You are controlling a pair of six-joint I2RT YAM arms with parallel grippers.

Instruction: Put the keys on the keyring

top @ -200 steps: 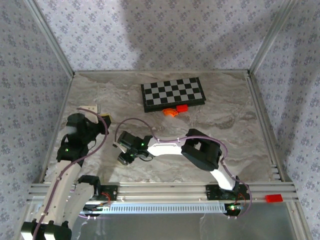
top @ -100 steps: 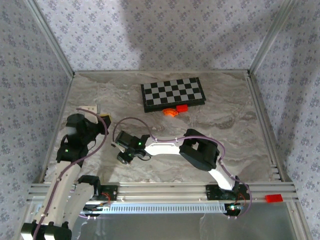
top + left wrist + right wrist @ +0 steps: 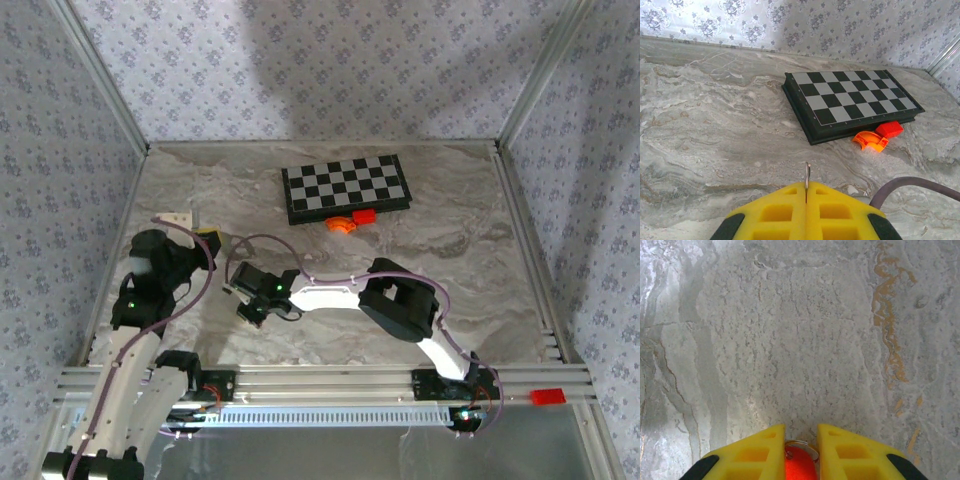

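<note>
Two robot arms are shown from above, the left arm [image 3: 128,372] and the right arm [image 3: 328,295], each built of white links joined by bulky black housings. A purplish-grey cable [image 3: 912,180] is looped along each. Small green lights [image 3: 277,289] are lit on the black joints. The left gripper [image 3: 806,187] and right gripper [image 3: 801,435] are fitted with yellow fingers [image 3: 835,212], moulded with square recessed pockets and black outer corners.

The right gripper [image 3: 801,434] narrows its yellow fingers [image 3: 765,450] onto the small key with the red plastic head [image 3: 800,466]; seen from the top, it edges slightly left. The black left arm [image 3: 150,280] stays still.
</note>
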